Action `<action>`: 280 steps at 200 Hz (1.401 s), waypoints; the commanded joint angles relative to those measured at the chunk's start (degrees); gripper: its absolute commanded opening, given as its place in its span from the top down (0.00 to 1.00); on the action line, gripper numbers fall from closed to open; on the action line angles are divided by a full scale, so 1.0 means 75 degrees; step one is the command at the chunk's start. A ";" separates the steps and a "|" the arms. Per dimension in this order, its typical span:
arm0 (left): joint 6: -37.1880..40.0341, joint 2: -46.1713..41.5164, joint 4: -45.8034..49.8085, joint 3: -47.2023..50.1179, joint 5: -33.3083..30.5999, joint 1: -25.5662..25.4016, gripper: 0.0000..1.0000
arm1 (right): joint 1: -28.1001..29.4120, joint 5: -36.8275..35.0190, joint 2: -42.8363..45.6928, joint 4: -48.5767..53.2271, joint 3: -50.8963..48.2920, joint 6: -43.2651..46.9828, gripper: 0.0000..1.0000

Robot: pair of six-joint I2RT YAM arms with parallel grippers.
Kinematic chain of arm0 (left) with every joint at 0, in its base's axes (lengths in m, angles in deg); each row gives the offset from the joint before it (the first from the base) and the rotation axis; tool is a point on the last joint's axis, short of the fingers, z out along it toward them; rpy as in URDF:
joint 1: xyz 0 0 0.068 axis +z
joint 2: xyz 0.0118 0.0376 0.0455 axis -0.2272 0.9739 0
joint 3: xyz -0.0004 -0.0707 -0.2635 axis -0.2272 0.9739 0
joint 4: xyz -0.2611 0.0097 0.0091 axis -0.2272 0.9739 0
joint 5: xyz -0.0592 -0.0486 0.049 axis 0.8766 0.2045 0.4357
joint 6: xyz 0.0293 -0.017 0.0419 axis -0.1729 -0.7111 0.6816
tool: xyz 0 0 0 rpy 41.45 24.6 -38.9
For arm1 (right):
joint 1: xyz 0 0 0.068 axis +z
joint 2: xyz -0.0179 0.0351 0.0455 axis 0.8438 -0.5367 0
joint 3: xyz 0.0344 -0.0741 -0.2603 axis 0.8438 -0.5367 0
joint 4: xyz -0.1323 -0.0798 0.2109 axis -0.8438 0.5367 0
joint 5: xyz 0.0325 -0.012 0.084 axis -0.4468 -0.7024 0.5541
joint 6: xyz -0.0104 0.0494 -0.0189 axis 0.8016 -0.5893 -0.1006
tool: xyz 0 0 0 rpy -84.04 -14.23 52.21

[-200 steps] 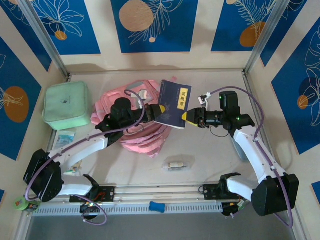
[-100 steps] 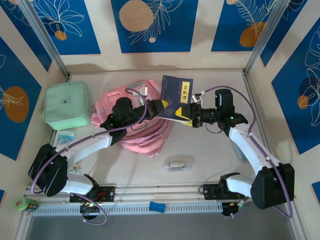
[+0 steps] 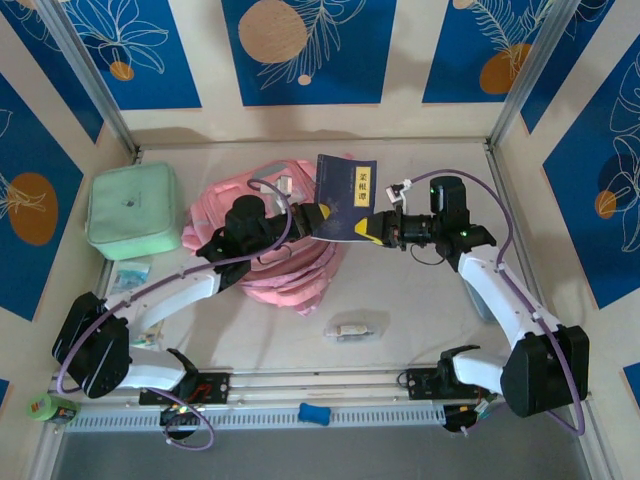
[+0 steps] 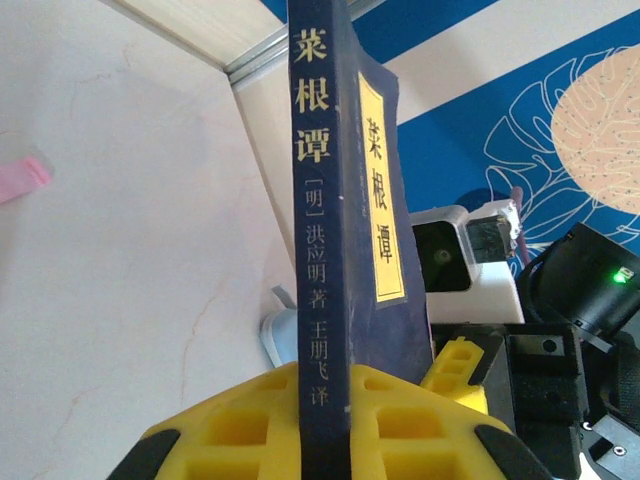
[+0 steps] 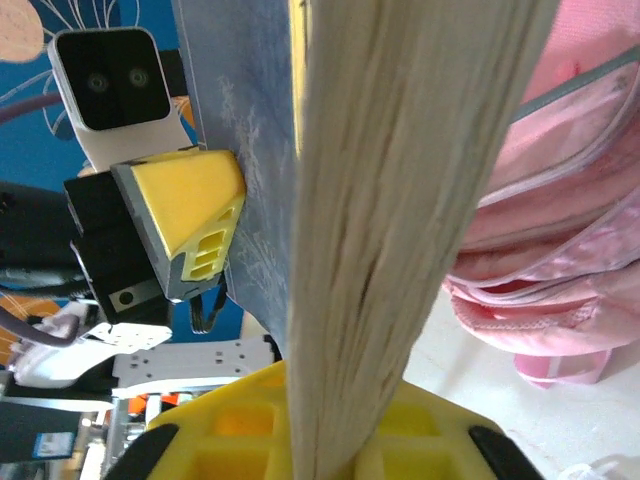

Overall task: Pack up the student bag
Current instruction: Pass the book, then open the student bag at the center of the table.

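Midair, dark blue paperback book [image 3: 346, 196] pinched by left claw [image 3: 318, 214] at spine, right claw [image 3: 373, 231] at page edge; soft pink fabric backpack [image 3: 285, 275] beneath left claw.

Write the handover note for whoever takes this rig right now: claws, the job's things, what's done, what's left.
Left claw: shut on the blue book, at its spine.
Right claw: shut on the same book, at its page edge.
Book: upright, off the table, at the right edge of the pink student bag, which lies mid-table.
Done: book lifted, gripped by both claws.
Left: book not yet in the bag. The mint green case and a small packet lie on the table outside it. I cannot tell whether the bag is open.
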 commanded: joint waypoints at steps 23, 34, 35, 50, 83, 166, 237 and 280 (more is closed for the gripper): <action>0.0132 -0.0309 -0.0152 0.0159 0.0149 -0.0106 0.94 | 0.0034 -0.0405 0.0183 0.0589 0.0298 0.0515 1.00; 0.0323 -0.0403 0.0060 0.0156 0.0125 -0.0096 0.83 | 0.0014 -0.0465 0.0255 0.0719 0.0308 0.0615 1.00; 0.0334 -0.0411 0.0096 0.0153 0.0124 -0.0092 0.81 | 0.0012 -0.0473 0.0259 0.0725 0.0309 0.0630 1.00; 0.1003 -0.0580 0.0837 0.0087 -0.0026 -0.0095 0.61 | 0.0019 -0.0698 0.0359 0.1098 0.0367 0.0909 1.00; 0.3342 -0.0837 0.3525 -0.0260 -0.0963 -0.0028 0.42 | -0.0132 -0.1257 0.0544 0.1942 0.0342 0.1423 1.00; 0.7499 0.0404 0.6366 -0.1148 -0.3078 -0.0015 0.24 | -0.0331 -0.1666 0.0812 0.2196 -0.0445 0.1631 1.00; 0.8659 0.1772 0.6044 -0.1512 -0.3535 -0.0013 0.19 | -0.0330 -0.1814 0.0791 0.1968 -0.0710 0.1426 1.00; 0.8702 0.2352 0.5797 -0.1718 -0.3886 -0.0013 0.21 | -0.0330 -0.1868 0.0780 0.1851 -0.0813 0.1345 1.00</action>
